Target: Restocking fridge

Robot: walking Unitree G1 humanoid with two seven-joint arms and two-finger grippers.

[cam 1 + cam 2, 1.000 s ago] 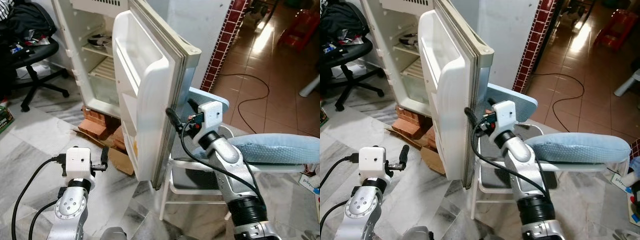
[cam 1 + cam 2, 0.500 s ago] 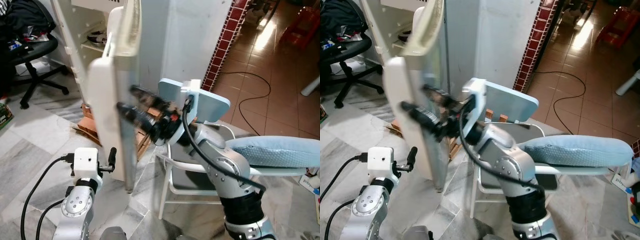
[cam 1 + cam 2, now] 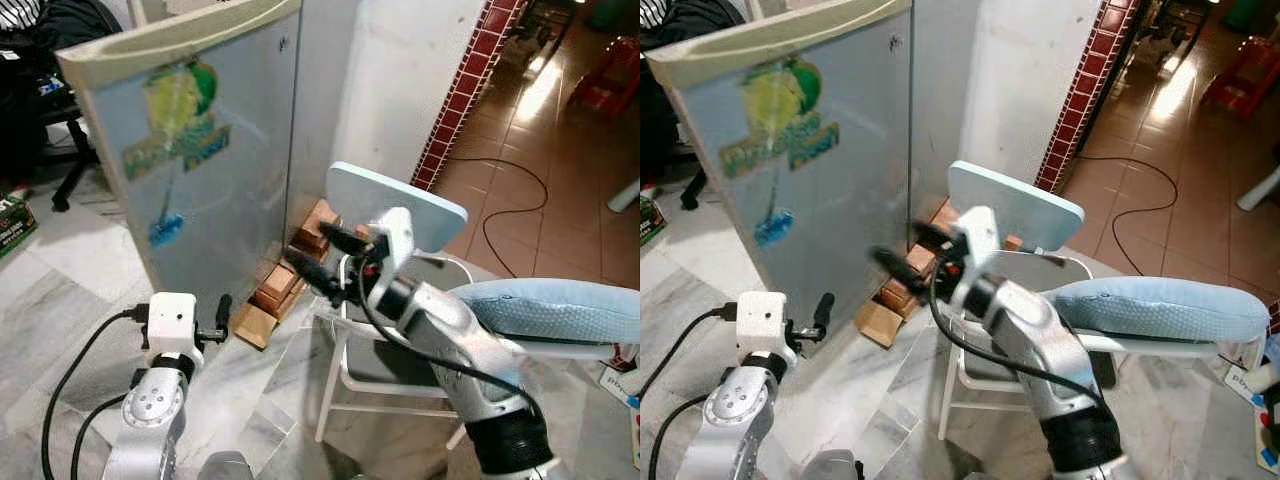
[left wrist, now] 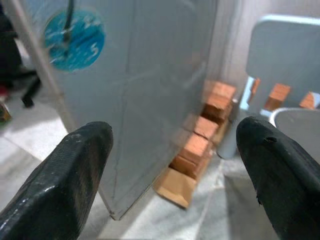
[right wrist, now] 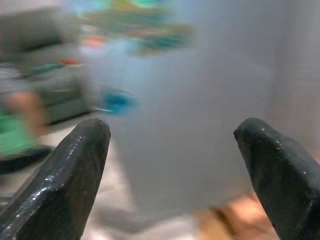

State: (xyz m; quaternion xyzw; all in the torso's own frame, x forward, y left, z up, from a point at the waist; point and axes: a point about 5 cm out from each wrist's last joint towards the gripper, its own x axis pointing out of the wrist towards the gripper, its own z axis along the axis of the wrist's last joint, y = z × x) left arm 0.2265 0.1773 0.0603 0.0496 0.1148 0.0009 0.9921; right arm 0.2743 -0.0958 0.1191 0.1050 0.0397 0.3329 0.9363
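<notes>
The fridge door [image 3: 200, 170] stands swung across the fridge front, showing its grey-blue outer face with a green and yellow sticker [image 3: 175, 110]. Whether it is fully shut I cannot tell. My right gripper [image 3: 305, 245] is open in the air just right of the door's lower part, in front of the chair, and touches nothing. In the right wrist view its fingers [image 5: 75, 170] frame the blurred door face. My left gripper [image 3: 221, 315] is open and low, near the door's bottom corner. Its fingers [image 4: 70, 165] stand wide apart.
Red bricks [image 3: 290, 280] and a cardboard piece [image 3: 250, 325] prop the fridge base. A white chair with a pale blue back [image 3: 400, 205] stands right of the door, with a blue padded board [image 3: 550, 305] beside it. An office chair [image 3: 60, 150] stands left. A cable [image 3: 510, 215] crosses the tiles.
The door has swung from wide open, through edge-on, to across the fridge front. My right gripper has come off the door's edge and now hangs free beside it.
</notes>
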